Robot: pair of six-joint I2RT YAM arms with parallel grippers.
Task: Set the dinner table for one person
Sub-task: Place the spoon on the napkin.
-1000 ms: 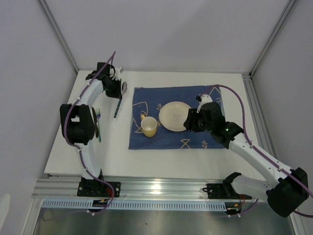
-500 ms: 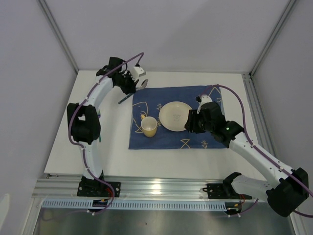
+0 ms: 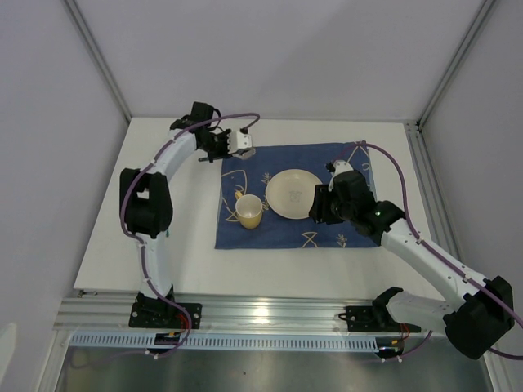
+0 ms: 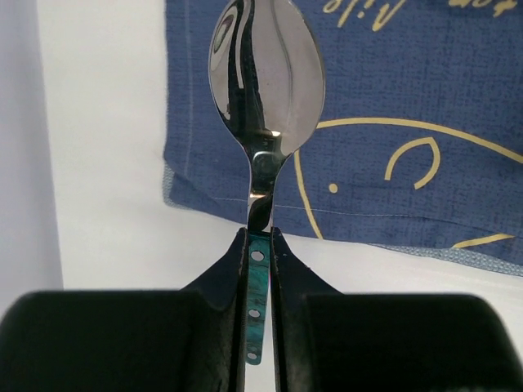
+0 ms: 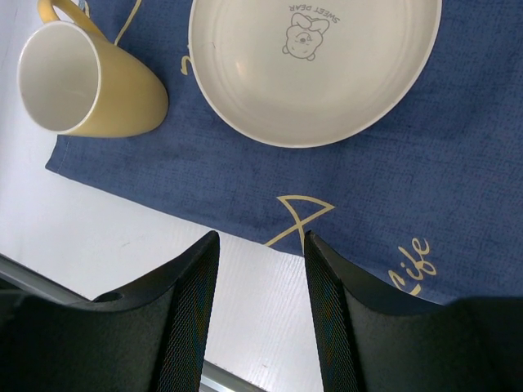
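The white dinner table [image 3: 188, 261] spans the whole work area beneath both arms, with a dark blue cloth [image 3: 278, 233] spread across its middle. A cream plate [image 3: 292, 193] sits at the cloth's centre, and a yellow mug [image 3: 249, 211] stands upright just left of it. At the cloth's far-left corner the left gripper [image 4: 259, 237] is clenched on the teal handle of a spoon [image 4: 265, 73]. The spoon's long axis runs straight out from the jaws, its bowl over the cloth's edge. The plate lies to the right of that grip, so the spoon probably has to travel that way. The right gripper [image 5: 260, 241] hovers by the plate's near-right rim, jaws spread and holding nothing.
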